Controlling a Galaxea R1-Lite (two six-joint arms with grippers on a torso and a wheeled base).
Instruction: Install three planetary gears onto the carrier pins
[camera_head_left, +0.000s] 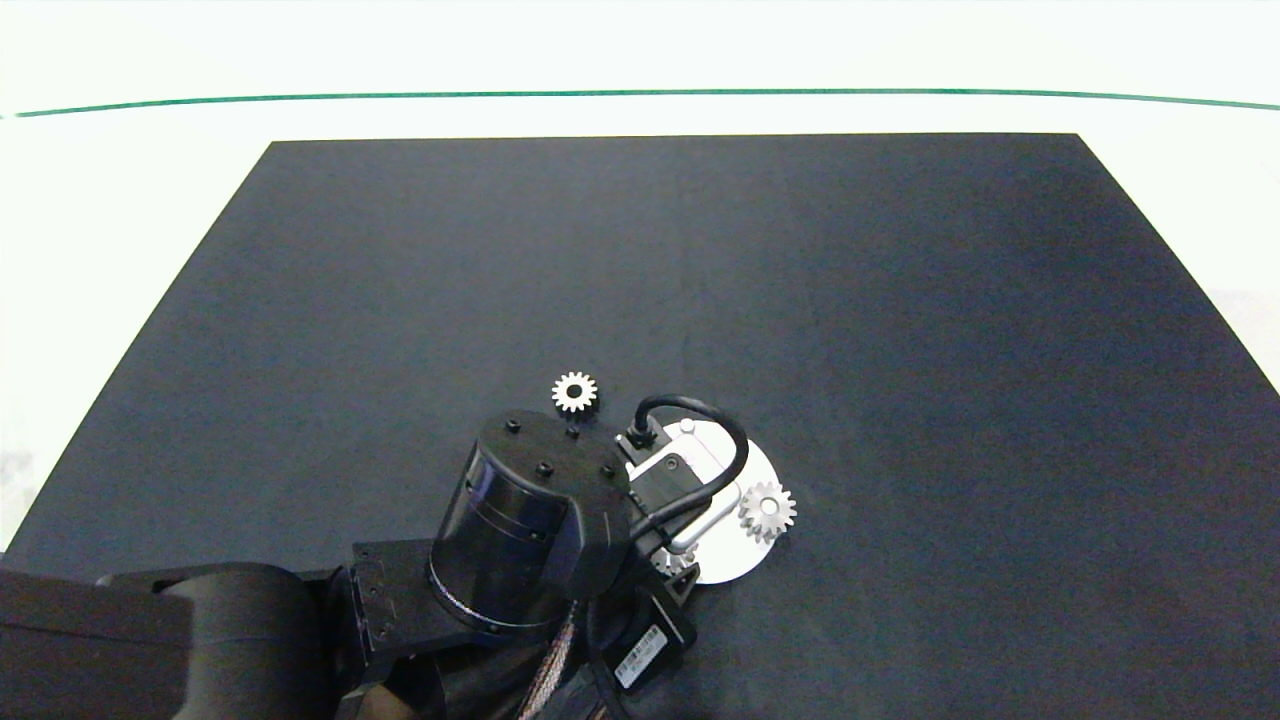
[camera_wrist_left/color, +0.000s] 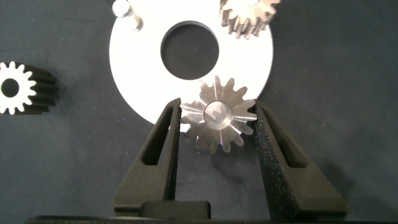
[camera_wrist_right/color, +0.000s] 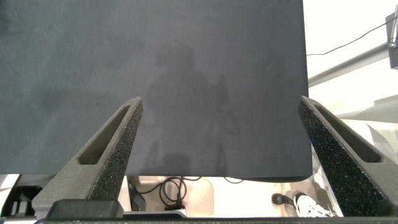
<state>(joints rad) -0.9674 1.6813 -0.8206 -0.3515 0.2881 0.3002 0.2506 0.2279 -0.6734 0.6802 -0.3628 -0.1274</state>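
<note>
A white carrier disc (camera_wrist_left/color: 134, 68) with a large centre hole lies on the black mat. In the left wrist view, one planetary gear (camera_wrist_left/color: 217, 115) is above the disc's rim, not yet on a carrier pin. My left gripper (camera_wrist_left/color: 217, 107) is shut on this gear, with a finger against its teeth on each side. A second gear (camera_wrist_left/color: 249, 15) sits on a pin. Another pin (camera_wrist_left/color: 124, 11) stands bare. A third gear (camera_head_left: 574, 392) lies loose on the mat beside the disc. My right gripper (camera_wrist_right/color: 219, 102) is open and holds nothing.
My left arm (camera_head_left: 540, 520) covers much of the disc (camera_head_left: 725, 565) in the head view. The black mat (camera_head_left: 900, 350) spreads wide all round. The right wrist view shows the mat's edge, with cables and a shoe (camera_wrist_right/color: 305, 205) on the floor beyond.
</note>
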